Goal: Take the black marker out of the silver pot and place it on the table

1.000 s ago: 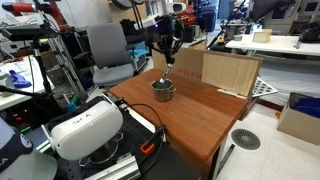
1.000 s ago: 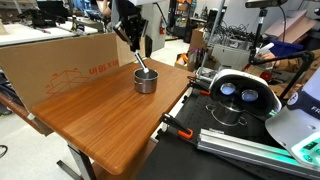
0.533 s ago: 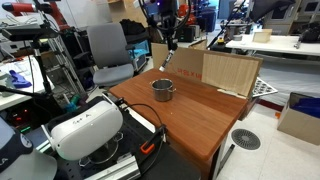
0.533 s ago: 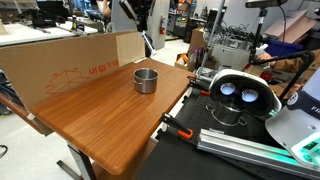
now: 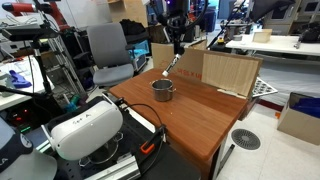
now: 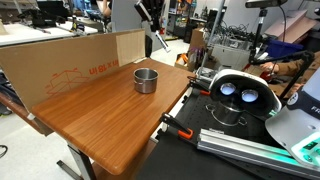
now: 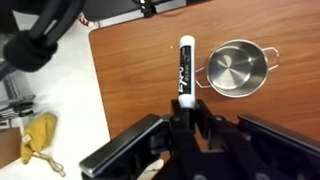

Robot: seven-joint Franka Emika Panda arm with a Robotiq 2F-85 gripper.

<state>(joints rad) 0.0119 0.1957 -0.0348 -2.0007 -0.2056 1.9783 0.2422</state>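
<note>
Room: Cluttered lab, with a grey office chair and loaded benches behind the work area in one exterior view.
Surface: a brown wooden desk, flat and smooth. A brown cardboard panel stood along its edge, at 2 o'clock of the pot in that exterior view.
Pot: the small round silver metal pot sat upright on the desk, and looked empty in the wrist view.
Marker: the black marker with a white barrel was out of the pot and up in the air. In the wrist view it pointed to 12 o'clock, with the pot at its 3 o'clock. In an exterior view the marker hung tilted above the desk.
Fingers: the fingers were clamped on one end of the marker, and the rest of the barrel stuck out free.
Risk, slip: held only by its end, the long barrel could swing or slide out on the way down.
Risk, roll: a round barrel released tilted on smooth wood would probably roll, perhaps off the desk edge.
Risk, pot: lowering too near the pot could knock its rim, shift it, or drop the marker back inside.
Risk, tip-first: a steep descent would press the free end into the desk and lever the marker in the grip.
</note>
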